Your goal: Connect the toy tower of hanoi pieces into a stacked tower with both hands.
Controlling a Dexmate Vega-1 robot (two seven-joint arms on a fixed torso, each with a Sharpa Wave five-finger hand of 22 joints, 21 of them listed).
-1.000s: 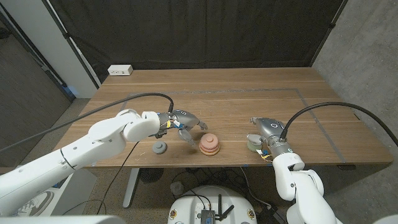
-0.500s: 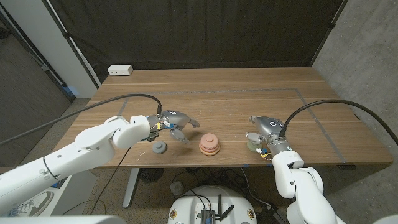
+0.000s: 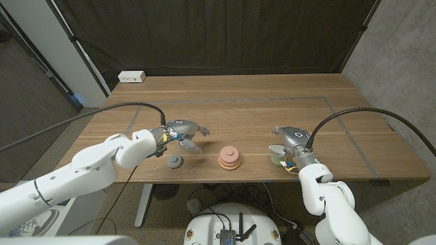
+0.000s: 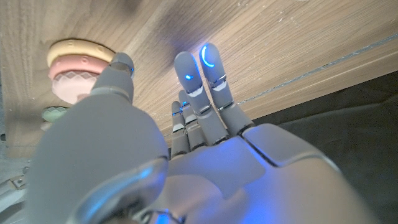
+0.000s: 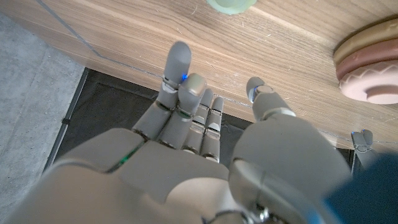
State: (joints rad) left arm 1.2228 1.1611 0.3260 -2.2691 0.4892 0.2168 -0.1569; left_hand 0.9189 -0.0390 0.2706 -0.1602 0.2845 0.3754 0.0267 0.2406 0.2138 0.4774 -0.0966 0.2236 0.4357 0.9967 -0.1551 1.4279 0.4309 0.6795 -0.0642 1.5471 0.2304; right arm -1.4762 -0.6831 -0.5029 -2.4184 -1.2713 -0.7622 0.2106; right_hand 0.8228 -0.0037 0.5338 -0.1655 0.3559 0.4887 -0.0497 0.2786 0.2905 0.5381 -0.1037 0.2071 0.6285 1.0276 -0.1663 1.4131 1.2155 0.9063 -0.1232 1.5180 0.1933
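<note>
Two Open Hands, Three Loose Groups of Pieces

Three separate groups of toy pieces lie near the front edge of the wooden worktop (image 3: 272, 109). In the middle sits a short stack of rings (image 3: 229, 158), a yellow ring under pink ones, standing upright. To the robot's left of it, well apart, lies a grey piece (image 3: 176, 161) with a small knob on top. To the robot's right lies a pale green piece (image 3: 278, 156), just beside the right hand.

The left hand (image 3: 182, 131) is above the worktop behind the grey piece and to the left of the ring stack, touching neither. Its fingers (image 4: 198, 87) are released and reach out straight, with nothing between them; the left wrist view shows the stack beyond the thumb.

The right hand (image 3: 291, 146) stands near the front edge next to the green piece. Its fingers (image 5: 186, 99) are likewise extended and apart, holding nothing; the right wrist view shows the green piece just past the fingertips and the ring stack off to one side. Whether the hand touches the green piece cannot be told.

A white power strip (image 3: 131, 77) rests at the far left corner of the worktop.
</note>
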